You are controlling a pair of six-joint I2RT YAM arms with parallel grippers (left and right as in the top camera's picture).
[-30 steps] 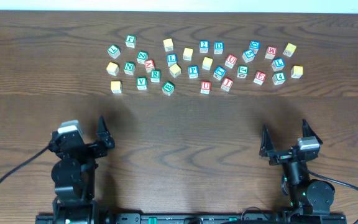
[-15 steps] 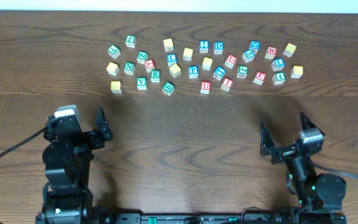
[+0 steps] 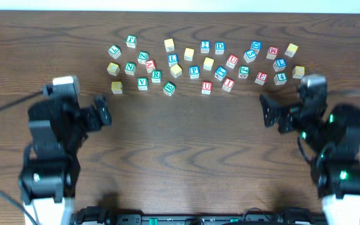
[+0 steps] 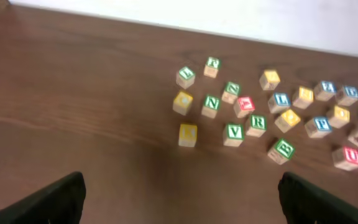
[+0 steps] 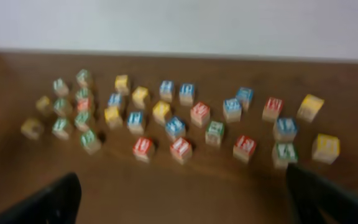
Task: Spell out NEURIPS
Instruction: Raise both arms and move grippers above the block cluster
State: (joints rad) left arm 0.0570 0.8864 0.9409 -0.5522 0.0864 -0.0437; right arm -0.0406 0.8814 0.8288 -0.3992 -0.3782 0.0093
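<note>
The letter cubes lie scattered at the far middle of the table. In the overhead view I see the green N (image 3: 129,67), green R (image 3: 156,75), green B (image 3: 169,88), blue P (image 3: 194,72), red U (image 3: 206,87), red I (image 3: 228,84) and several yellow-faced cubes, one at the left (image 3: 116,87). The left wrist view shows N (image 4: 211,104), R (image 4: 256,124) and B (image 4: 283,150). My left gripper (image 3: 86,107) (image 4: 182,193) is open and empty, short of the cubes. My right gripper (image 3: 286,107) (image 5: 182,186) is open and empty too.
Other cubes sit among them: green V (image 3: 142,82), blue L (image 3: 172,60), blue D (image 3: 220,47), red M (image 3: 272,52), green 4 (image 3: 281,77). The table's far edge (image 3: 180,12) lies just behind the cubes. In the right wrist view the cubes are blurred.
Both arms have risen and moved forward toward the cubes. Both grippers stayed open. No cube has moved.
</note>
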